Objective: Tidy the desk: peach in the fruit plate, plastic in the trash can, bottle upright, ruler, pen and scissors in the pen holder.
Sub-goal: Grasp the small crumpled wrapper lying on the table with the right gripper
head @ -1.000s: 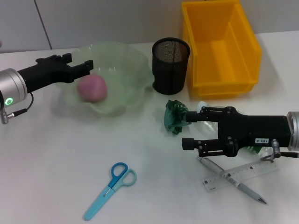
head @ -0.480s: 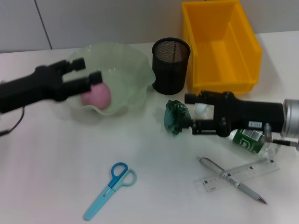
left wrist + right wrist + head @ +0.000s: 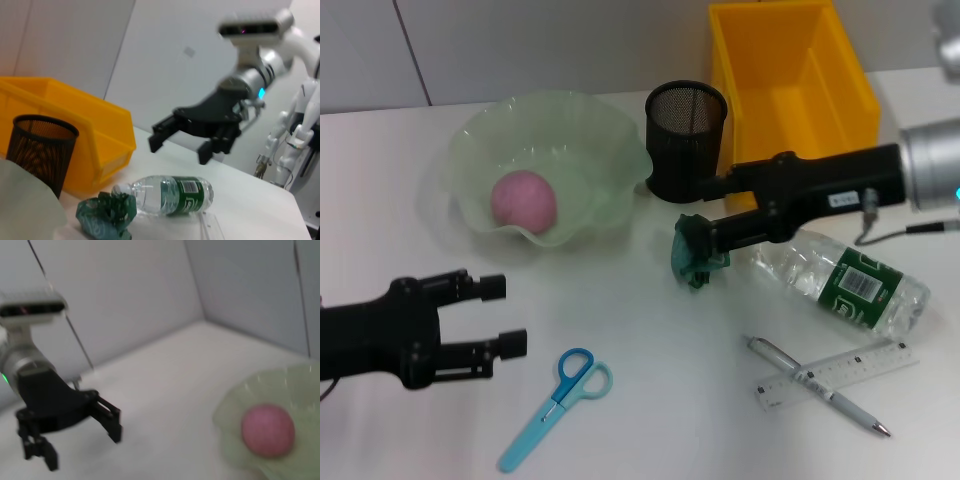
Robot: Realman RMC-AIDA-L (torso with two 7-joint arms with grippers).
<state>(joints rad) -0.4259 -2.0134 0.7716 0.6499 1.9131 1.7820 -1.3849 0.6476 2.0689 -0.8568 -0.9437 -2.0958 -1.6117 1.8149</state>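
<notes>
The pink peach lies in the pale green fruit plate. Crumpled green plastic sits on the table in front of the black mesh pen holder. The clear bottle lies on its side to the right of the plastic. At the front right a pen lies crossed over the ruler. Blue scissors lie near the front. My right gripper is open, raised above the plastic and the bottle neck. Left of the scissors, my left gripper is open and holds nothing.
The yellow bin stands at the back right beside the pen holder. The plate fills the back left. White tabletop stretches between the plate, the scissors and the plastic.
My left gripper left the peach in the plate and pulled back to the near left. My right gripper rose and swung back toward the pen holder, uncovering the bottle.
</notes>
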